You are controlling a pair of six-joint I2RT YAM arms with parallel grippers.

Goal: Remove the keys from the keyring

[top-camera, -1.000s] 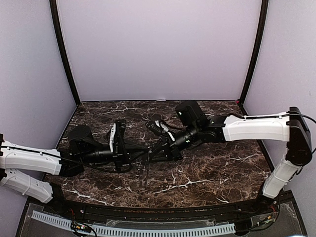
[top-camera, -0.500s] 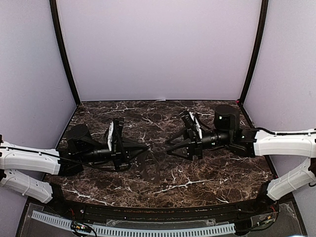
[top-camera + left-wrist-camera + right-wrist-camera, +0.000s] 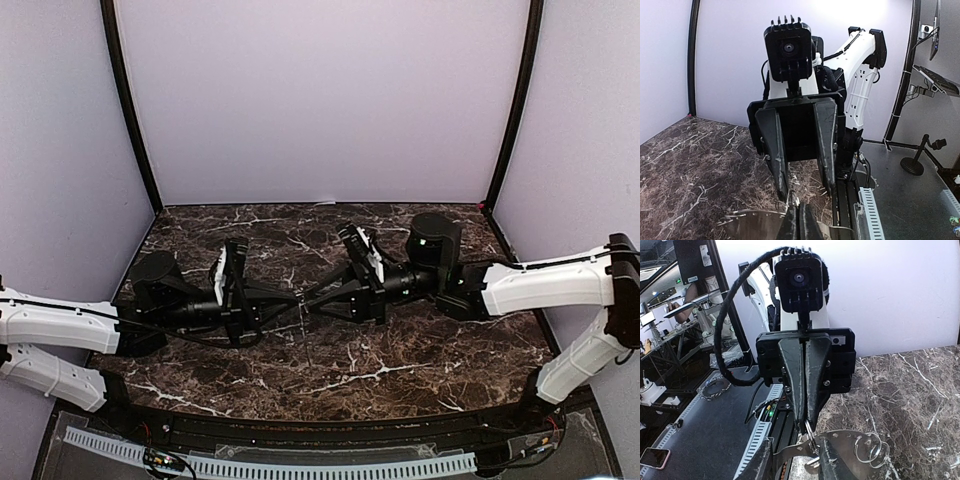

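The keyring (image 3: pixel 840 446) is a thin, flat, pale grey metal loop with small wire rings (image 3: pixel 869 448) at its right end. It also shows in the left wrist view (image 3: pixel 752 225) and as a small pale glint in the top view (image 3: pixel 301 303). My left gripper (image 3: pixel 293 301) (image 3: pixel 799 222) is shut on its edge and holds it above the table. My right gripper (image 3: pixel 312 299) (image 3: pixel 797 461) faces it tip to tip. It is open, with one finger (image 3: pixel 832 462) on each side of the keyring. A small metal piece (image 3: pixel 812 466) hangs under the keyring; I cannot tell if it is a key.
The dark marble table (image 3: pixel 420 350) lies under both arms. Pale walls (image 3: pixel 320 100) close in the back and sides. A slotted white cable rail (image 3: pixel 300 465) runs along the near edge.
My right gripper pulled back to the right, then came left again to meet the left gripper's tips. The keyring, which hung low below the left gripper, still hangs below the tips.
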